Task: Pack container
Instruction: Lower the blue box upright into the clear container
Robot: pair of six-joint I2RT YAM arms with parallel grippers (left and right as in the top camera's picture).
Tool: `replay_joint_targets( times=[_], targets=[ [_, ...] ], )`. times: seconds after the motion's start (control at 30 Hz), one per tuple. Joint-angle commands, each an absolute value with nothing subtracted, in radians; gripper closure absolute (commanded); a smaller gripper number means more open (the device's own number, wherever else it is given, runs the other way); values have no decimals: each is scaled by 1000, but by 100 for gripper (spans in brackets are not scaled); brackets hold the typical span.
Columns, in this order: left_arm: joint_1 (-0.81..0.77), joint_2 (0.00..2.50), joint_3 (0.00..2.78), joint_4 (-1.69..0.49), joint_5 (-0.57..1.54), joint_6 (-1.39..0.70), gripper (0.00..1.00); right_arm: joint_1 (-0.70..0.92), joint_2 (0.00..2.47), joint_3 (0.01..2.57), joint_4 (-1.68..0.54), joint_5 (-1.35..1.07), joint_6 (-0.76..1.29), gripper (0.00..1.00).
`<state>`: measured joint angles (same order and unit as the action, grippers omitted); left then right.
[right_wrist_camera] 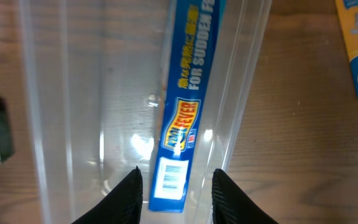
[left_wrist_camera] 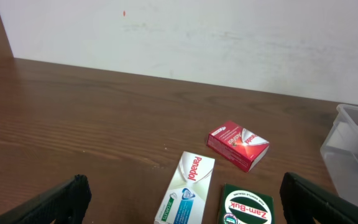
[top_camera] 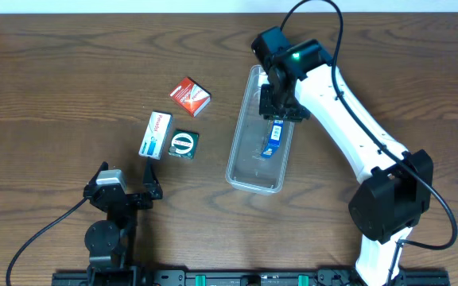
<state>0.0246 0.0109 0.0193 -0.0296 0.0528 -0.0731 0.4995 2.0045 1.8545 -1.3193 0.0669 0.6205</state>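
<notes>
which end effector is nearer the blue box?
Right. The right end effector is above the blue box in the container; the left end effector is far off, outside the container.

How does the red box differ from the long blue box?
The red box is short and squarish; the blue box is long and slim. The red box lies on the bare table, while the blue box lies inside the clear container. The red box sits away from both arms; one end of the blue box lies below the jaws of the right gripper. Both are small printed cartons.
</notes>
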Motion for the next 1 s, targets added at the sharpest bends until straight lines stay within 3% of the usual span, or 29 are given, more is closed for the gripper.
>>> replay_joint_targets(
  times=[0.0,0.97],
  targets=[
    [28,6,4,-67,45,-60,2,491,2000,1796,-1293,88,612,65],
    [28,6,4,-67,45,-60,2,490,2000,1673,-1043,18,570,61]
  ],
)
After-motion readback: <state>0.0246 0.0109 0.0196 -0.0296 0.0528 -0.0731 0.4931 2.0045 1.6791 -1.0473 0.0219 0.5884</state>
